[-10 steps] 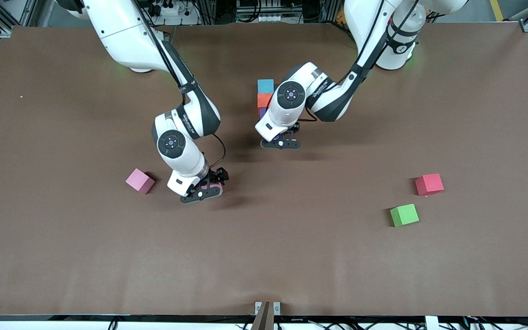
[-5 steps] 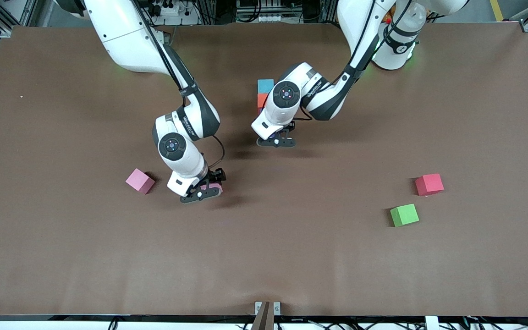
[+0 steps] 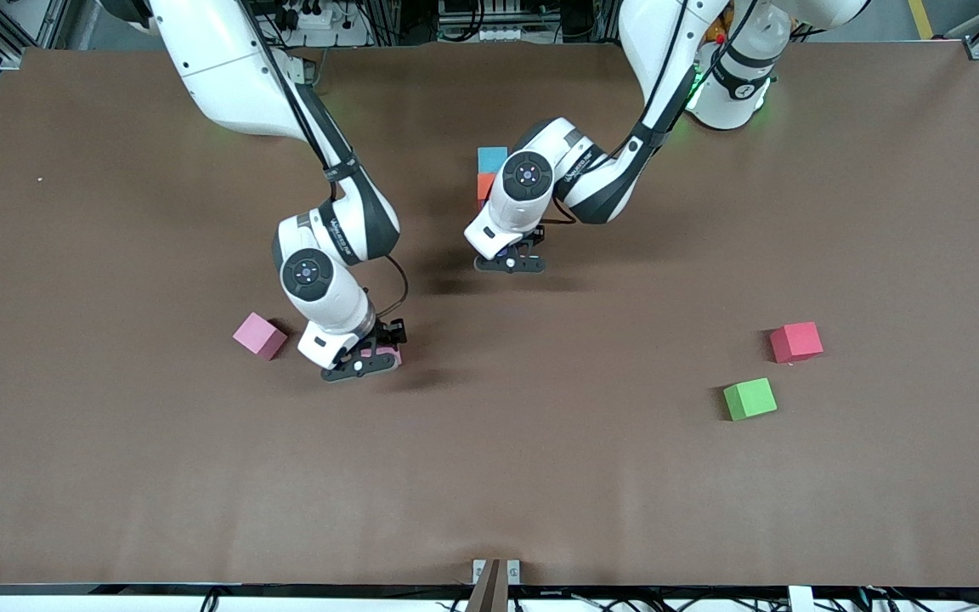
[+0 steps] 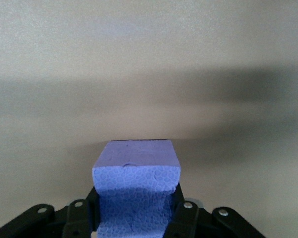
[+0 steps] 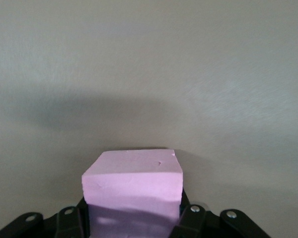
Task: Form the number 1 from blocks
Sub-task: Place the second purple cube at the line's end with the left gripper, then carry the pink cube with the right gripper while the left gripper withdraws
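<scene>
My left gripper (image 3: 508, 262) is shut on a purple block (image 4: 136, 183), whose foam is squeezed in between the fingers. It hangs low over the table, just nearer the camera than the orange block (image 3: 483, 184) and the light blue block (image 3: 492, 159), which sit in a line. My right gripper (image 3: 360, 363) is shut on a pink block (image 5: 133, 186), low over the table. A second pink block (image 3: 259, 335) lies beside it, toward the right arm's end. The red block (image 3: 795, 342) and the green block (image 3: 749, 399) lie toward the left arm's end.
The brown table (image 3: 540, 476) has a wide bare stretch nearer the camera. The left arm's forearm (image 3: 600, 183) hangs over the table beside the orange and light blue blocks. A small bracket (image 3: 495, 571) sits at the table's near edge.
My right gripper has shifted with its pink block toward the loose pink block. My left gripper has edged a little toward the orange block with the purple block.
</scene>
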`<state>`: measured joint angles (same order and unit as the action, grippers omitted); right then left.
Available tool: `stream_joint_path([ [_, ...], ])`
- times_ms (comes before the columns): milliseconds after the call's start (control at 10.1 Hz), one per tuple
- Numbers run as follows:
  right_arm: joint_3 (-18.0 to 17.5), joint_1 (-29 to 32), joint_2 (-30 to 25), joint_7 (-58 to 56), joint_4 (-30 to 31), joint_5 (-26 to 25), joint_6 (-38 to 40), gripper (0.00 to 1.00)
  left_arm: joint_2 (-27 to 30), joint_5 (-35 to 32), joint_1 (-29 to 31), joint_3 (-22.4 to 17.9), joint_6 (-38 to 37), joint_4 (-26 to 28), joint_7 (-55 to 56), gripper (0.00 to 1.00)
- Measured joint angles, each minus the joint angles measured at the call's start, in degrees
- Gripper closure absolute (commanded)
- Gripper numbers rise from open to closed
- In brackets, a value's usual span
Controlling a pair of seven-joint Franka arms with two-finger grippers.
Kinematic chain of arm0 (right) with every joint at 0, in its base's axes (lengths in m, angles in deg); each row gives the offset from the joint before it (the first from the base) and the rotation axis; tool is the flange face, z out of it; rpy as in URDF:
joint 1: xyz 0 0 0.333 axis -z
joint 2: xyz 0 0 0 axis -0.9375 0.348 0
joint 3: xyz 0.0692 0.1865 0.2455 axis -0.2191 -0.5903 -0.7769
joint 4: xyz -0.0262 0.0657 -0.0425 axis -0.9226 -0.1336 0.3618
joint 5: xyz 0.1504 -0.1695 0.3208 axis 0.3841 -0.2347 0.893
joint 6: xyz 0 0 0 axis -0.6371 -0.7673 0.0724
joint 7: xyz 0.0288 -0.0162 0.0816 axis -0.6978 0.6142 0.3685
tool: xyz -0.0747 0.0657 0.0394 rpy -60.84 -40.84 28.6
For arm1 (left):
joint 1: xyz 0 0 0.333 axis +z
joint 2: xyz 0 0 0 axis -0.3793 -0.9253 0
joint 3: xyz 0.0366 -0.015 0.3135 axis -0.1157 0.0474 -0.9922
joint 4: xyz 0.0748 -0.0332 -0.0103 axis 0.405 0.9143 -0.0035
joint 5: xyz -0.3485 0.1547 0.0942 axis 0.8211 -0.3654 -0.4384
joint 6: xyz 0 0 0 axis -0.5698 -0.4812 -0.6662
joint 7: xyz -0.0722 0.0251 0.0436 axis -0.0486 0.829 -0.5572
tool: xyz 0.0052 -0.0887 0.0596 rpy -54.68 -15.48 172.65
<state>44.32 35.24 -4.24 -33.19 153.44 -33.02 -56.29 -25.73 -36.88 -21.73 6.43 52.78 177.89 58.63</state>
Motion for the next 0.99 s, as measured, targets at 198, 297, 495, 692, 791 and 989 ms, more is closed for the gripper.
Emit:
stream_joint_path([
  [198, 1.29, 1.10, -2.91, 0.03, 0.03, 0.00, 1.69, 0.38, -0.19, 0.60, -0.28, -0.11, 0.21, -0.03, 0.02, 1.00],
  [297, 2.46, 1.32, -4.70, 0.03, 0.05, 0.00, 3.33, 0.38, -0.20, 0.95, -0.37, -0.14, 0.38, -0.04, 0.02, 1.00],
  [495, 3.78, 1.40, -7.50, 0.02, 0.12, 0.01, 5.10, 0.39, -0.24, 1.69, -1.02, -0.72, 0.58, -0.05, 0.02, 1.00],
  [692, 3.77, 1.32, -8.65, 0.09, 0.14, 2.30, 5.16, 0.38, -0.27, 1.94, -1.46, -1.20, 0.60, -0.12, 0.02, 0.69],
  [791, 3.76, 1.19, -9.02, 0.09, 0.14, 4.22, 5.11, 0.38, -0.31, 1.95, -1.50, -1.23, 0.60, -0.15, 0.02, 0.01],
  [989, 3.71, 1.08, -9.52, 0.09, 0.13, 5.67, 5.01, 0.38, -0.41, 2.00, -1.56, -1.56, 0.62, -0.18, 0.58, 0.00],
])
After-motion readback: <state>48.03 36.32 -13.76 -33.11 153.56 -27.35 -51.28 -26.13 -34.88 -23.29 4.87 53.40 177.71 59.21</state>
